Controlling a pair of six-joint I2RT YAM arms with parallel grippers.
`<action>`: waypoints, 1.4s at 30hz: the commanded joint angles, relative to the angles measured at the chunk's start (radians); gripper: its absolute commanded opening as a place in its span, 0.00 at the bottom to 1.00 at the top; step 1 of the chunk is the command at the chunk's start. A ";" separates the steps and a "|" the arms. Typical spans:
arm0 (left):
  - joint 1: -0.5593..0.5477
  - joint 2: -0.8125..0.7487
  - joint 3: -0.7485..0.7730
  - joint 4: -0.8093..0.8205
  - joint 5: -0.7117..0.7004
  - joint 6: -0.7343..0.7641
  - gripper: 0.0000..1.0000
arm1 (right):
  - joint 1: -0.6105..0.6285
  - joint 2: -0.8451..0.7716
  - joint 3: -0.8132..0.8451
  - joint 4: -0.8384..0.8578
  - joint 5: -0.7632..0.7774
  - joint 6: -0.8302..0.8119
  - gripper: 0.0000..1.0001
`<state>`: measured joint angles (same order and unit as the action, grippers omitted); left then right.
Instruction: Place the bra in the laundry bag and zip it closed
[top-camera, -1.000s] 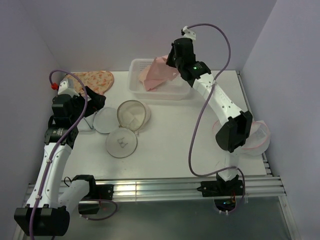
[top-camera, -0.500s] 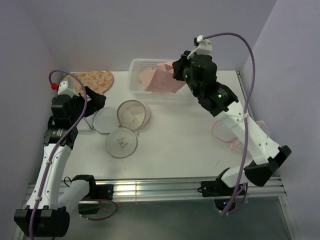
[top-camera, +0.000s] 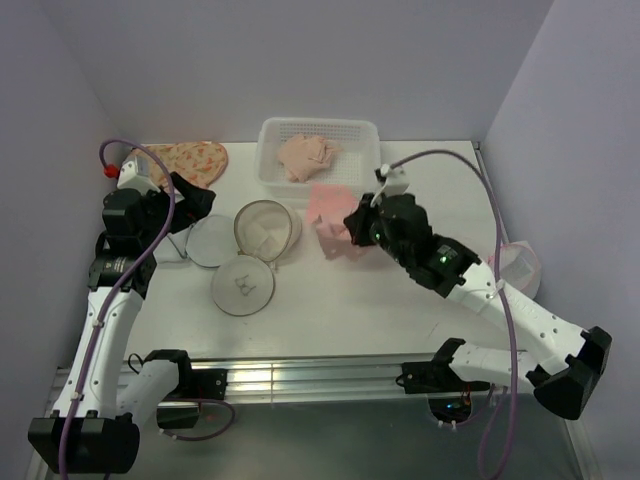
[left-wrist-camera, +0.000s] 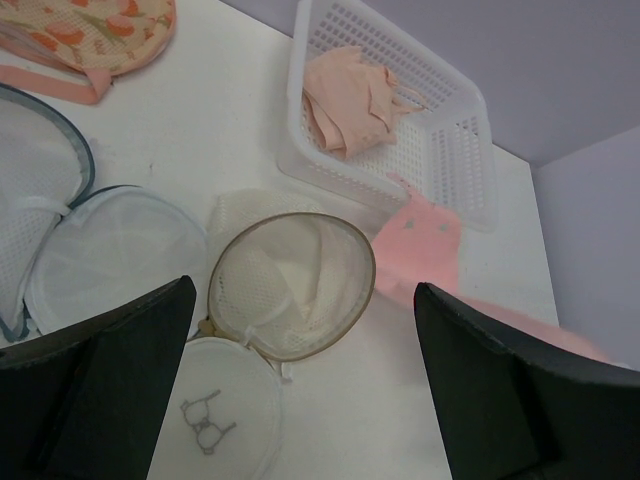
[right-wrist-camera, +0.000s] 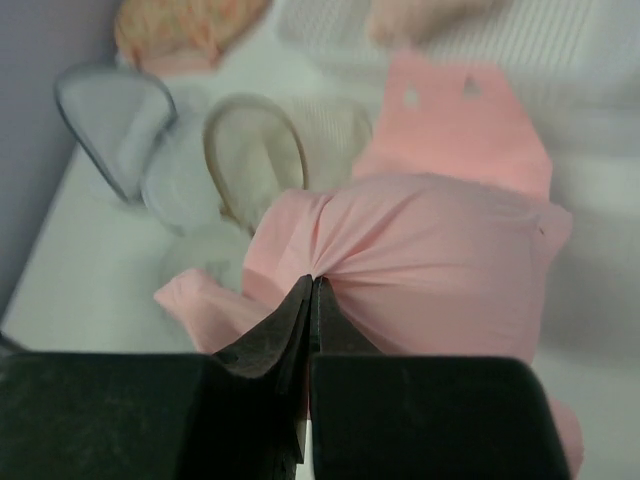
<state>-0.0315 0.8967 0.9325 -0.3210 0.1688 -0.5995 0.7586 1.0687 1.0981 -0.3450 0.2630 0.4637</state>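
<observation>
While right end effector (right-wrist-camera: 312, 285) clamps pink bra (right-wrist-camera: 430, 260) mid-worktop, near the open laundry bag (top-camera: 267, 232) for loading, left end effector (top-camera: 190, 203) gapes empty.

You have the basket (top-camera: 320, 121) at the far middle of the worktop (top-camera: 350, 300), with a garment (top-camera: 305, 155) lying in it. Just near of the basket, the bra (top-camera: 330, 215) is in the right pincer (top-camera: 352, 225), to the right of the laundry bag (top-camera: 265, 232). That bag lies open, left of centre, one half nearer than the other. A second mesh bag (top-camera: 210, 240) lies just beside it on the left. A pouch (top-camera: 190, 160) lies at the far left. A third mesh bag (top-camera: 518, 265) lies at the right edge.
</observation>
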 joint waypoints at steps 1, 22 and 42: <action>-0.001 0.008 -0.004 0.059 0.054 -0.014 0.98 | 0.060 -0.078 -0.145 0.024 -0.027 0.102 0.00; -0.331 0.039 -0.215 0.190 -0.043 -0.173 0.96 | 0.324 -0.119 -0.388 -0.215 -0.017 0.363 0.00; -0.798 0.629 -0.071 0.418 -0.359 -0.174 0.94 | 0.412 -0.133 -0.417 -0.394 0.002 0.487 0.00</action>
<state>-0.7998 1.4719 0.8070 0.0399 -0.1169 -0.7807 1.1629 0.9447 0.6594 -0.6937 0.2085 0.9276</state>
